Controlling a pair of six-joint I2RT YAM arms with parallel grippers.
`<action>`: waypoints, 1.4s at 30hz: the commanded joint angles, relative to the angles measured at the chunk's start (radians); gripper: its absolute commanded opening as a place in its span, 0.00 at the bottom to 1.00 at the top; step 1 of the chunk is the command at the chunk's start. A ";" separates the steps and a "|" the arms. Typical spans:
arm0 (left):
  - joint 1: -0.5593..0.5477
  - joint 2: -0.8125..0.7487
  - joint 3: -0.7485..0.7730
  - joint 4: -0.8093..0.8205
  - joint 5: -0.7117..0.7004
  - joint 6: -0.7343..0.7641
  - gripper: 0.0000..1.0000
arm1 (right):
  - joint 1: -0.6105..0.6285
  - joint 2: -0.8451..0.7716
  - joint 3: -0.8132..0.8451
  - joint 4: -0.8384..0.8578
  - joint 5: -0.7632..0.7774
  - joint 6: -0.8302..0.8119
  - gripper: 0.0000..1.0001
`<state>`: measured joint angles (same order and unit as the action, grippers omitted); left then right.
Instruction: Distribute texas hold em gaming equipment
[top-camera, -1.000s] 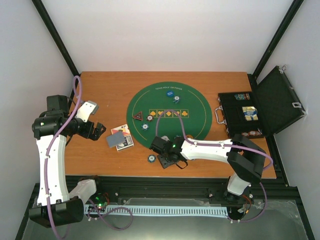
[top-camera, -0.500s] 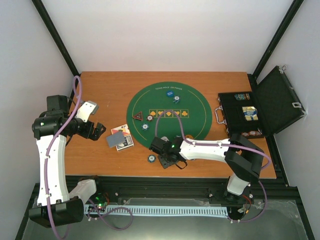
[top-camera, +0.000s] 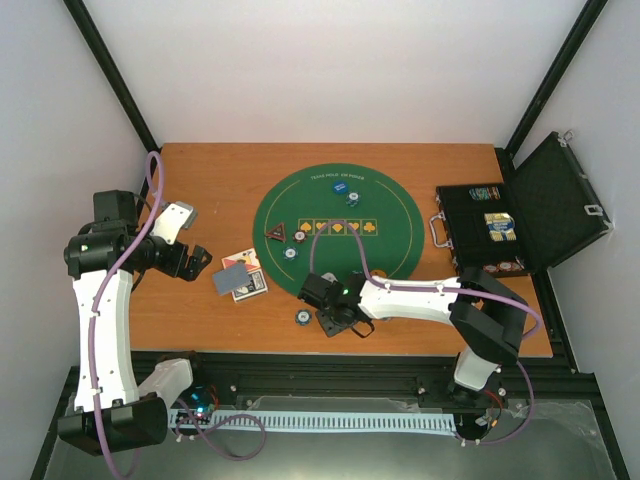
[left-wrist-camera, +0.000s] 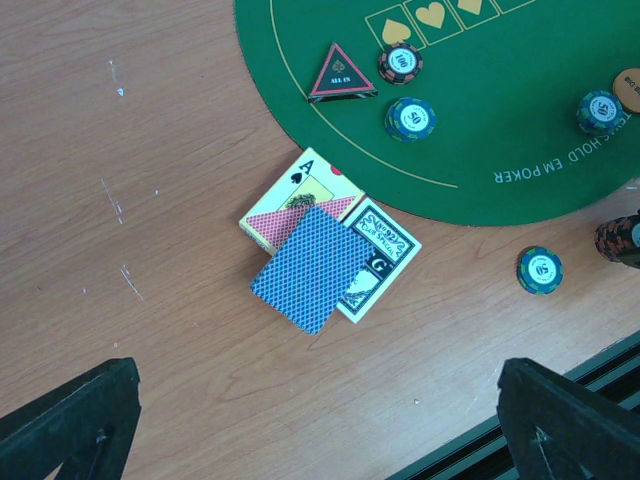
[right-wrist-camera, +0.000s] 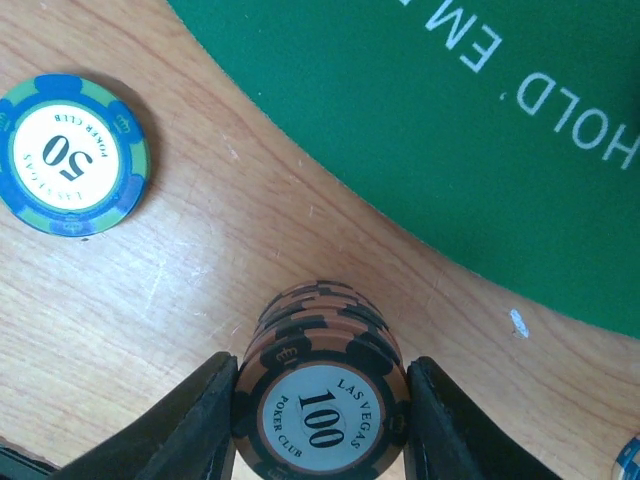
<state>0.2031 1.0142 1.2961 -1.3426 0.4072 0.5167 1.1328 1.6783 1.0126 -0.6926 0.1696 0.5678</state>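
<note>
Stack of brown-and-black striped "100" poker chips (right-wrist-camera: 322, 410) stands on the wooden table (right-wrist-camera: 200, 290) near its front edge, just off the round green felt mat (right-wrist-camera: 450, 130). Right jaws clamp it on both sides. Blue-green "50" chip (right-wrist-camera: 72, 155) lies nearby, not touching the stack. Left jaws spread wide, empty, above blue-backed playing cards (left-wrist-camera: 310, 268) toward the table's left edge.

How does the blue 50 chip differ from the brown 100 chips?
The 50 chip is blue and green, the 100 chips brown and black. The 50 chip lies single and free; the 100 chips form a stack inside the right tool. Both sit on the table, off the green mat.
</note>
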 joint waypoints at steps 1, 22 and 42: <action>0.003 -0.008 0.014 -0.002 0.001 0.002 1.00 | -0.005 -0.046 0.046 -0.035 0.024 -0.001 0.32; 0.003 -0.006 0.013 -0.003 -0.007 -0.005 1.00 | -0.421 0.083 0.525 -0.151 0.010 -0.267 0.27; 0.004 0.026 -0.004 0.037 0.010 -0.014 1.00 | -0.597 0.789 1.276 -0.267 -0.132 -0.286 0.24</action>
<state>0.2031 1.0351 1.2907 -1.3270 0.4046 0.5159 0.5312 2.4069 2.1849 -0.9112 0.0666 0.2718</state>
